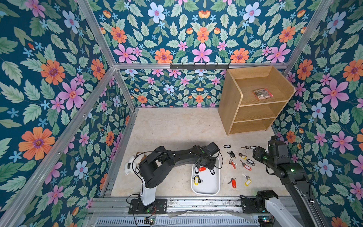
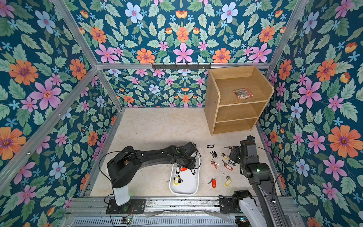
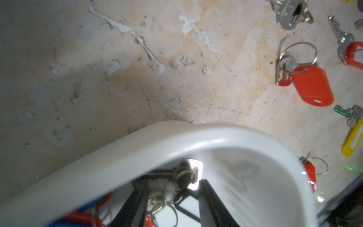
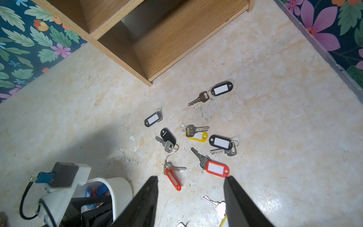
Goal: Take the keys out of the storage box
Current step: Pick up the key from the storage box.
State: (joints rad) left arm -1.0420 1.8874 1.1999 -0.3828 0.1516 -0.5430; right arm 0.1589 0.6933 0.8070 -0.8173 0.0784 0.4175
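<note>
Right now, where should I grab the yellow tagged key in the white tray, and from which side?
Take the yellow tag itself, across its narrow width, coming straight down from above. It lies flat on the floor of the storage box, close to one long wall, so a sideways approach would likely hit the rim. The dark bunch beside it looks a lumpier, less sure hold.

White storage box [image 2: 188, 186] at six o'clock, left gripper [image 2: 183, 166] over its twelve o'clock end, scattered keys [image 2: 228, 167] at its three o'clock, wooden shelf unit [image 2: 211, 110] at one o'clock
</note>
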